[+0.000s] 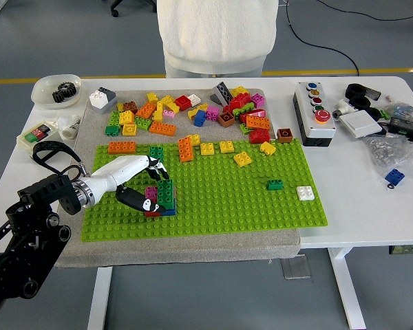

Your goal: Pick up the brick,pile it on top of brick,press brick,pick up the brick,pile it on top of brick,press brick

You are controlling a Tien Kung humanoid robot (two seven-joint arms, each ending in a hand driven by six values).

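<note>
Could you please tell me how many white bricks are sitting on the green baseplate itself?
1: a white brick sits near the right edge of the green baseplate, just right of a small green brick. The left hand may hide others.

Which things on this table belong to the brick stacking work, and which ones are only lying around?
Job:
- left hand
- brick stack the hand is on
- green baseplate
- loose bricks

Lying about:
- button box
- bowl of gears
- blue part
- white switch box
</note>
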